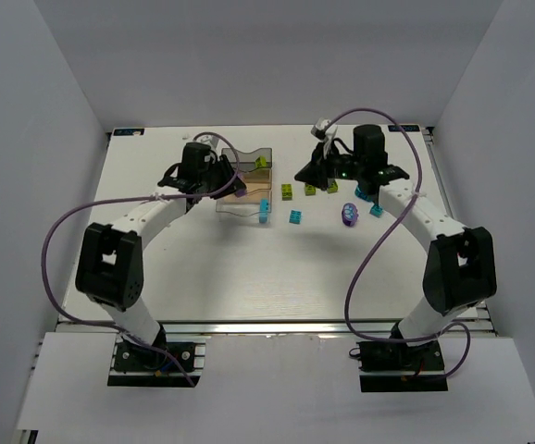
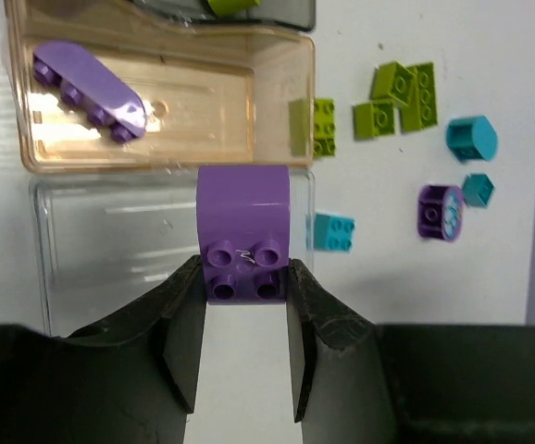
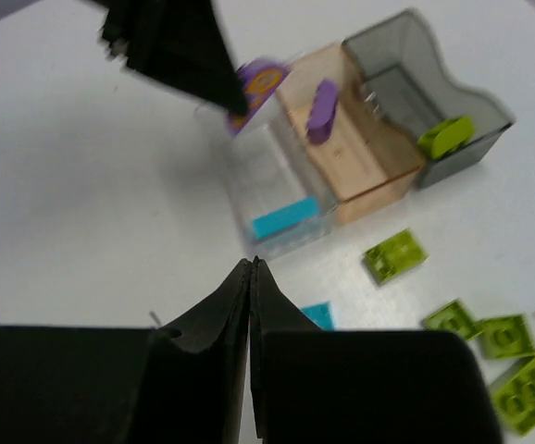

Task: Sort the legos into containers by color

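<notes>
Fingers of the left pincer [image 2: 244, 277] pinch a purple lego [image 2: 243, 217] by its studded end. The brick hangs over the clear container [image 2: 110, 240], which lies directly beneath the fingertips. Just ahead of that pincer sits the amber container [image 2: 203, 125] with a long purple piece [image 2: 87, 88] lying inside. Beyond it, the smoky grey container [image 2: 286, 11] holds a lime piece [image 2: 230, 5].

To the pincer's right, several pieces lie loose on the white surface [image 2: 388, 296]. Among them are lime legos [image 2: 399, 97], three cyan pieces [image 2: 471, 139] and a round purple one [image 2: 441, 211]. A cyan brick [image 2: 334, 231] sits hard against the clear container's end wall.

The right pincer [image 3: 252, 268] has its fingers pressed together with nothing between them and hangs above the surface. A cyan lego [image 3: 318, 314] lies just ahead of its tips, the containers stand further ahead, and the lime legos are off to its right.
</notes>
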Controlling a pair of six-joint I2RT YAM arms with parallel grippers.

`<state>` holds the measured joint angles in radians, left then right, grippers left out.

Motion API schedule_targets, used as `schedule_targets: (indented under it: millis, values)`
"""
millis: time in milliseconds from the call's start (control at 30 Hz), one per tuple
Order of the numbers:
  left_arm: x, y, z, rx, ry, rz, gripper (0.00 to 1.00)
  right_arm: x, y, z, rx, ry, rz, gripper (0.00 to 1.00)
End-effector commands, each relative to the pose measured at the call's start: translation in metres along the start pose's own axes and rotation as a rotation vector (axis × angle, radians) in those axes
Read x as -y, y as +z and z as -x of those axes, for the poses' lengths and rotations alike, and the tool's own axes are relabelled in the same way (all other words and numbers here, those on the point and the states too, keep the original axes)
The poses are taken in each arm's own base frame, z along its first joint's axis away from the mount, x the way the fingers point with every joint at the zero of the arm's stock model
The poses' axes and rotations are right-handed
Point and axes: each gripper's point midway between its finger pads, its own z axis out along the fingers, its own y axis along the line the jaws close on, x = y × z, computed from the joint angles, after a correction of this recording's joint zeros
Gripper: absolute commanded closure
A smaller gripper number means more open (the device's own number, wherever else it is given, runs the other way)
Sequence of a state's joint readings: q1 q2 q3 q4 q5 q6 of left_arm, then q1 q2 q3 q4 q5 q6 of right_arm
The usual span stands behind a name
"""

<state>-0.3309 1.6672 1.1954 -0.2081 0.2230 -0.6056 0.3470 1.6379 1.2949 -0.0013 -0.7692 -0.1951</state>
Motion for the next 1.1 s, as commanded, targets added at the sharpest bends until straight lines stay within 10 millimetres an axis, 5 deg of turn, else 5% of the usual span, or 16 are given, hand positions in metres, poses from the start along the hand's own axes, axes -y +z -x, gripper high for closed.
schedule_targets:
  millis: [0, 167, 567, 700, 900, 1067]
  values:
    - [0.004, 0.012, 0.033, 0.094, 0.058, 0.053, 1.0, -0.024, -0.017, -0.019, -0.041, 0.022, 0.043, 0.94]
    - [0.004, 0.038, 0.05, 0.142, 0.072, 0.097, 1.0, -0.04, -0.029, -0.046, -0.08, 0.073, 0.044, 0.9]
    - [-0.012, 0.082, 0.057, 0.174, 0.072, 0.225, 0.99, -0.042, -0.039, -0.056, -0.089, 0.104, 0.017, 0.79]
    - [-0.014, 0.085, 0.054, 0.165, 0.077, 0.244, 0.91, -0.04, -0.042, -0.057, -0.088, 0.109, 0.006, 0.75]
    - [-0.018, 0.084, 0.052, 0.163, 0.071, 0.272, 0.62, -0.035, -0.044, -0.06, -0.09, 0.122, -0.011, 0.72]
    - [-0.011, 0.082, 0.056, 0.171, 0.071, 0.264, 0.49, -0.032, -0.046, -0.061, -0.094, 0.125, -0.022, 0.67]
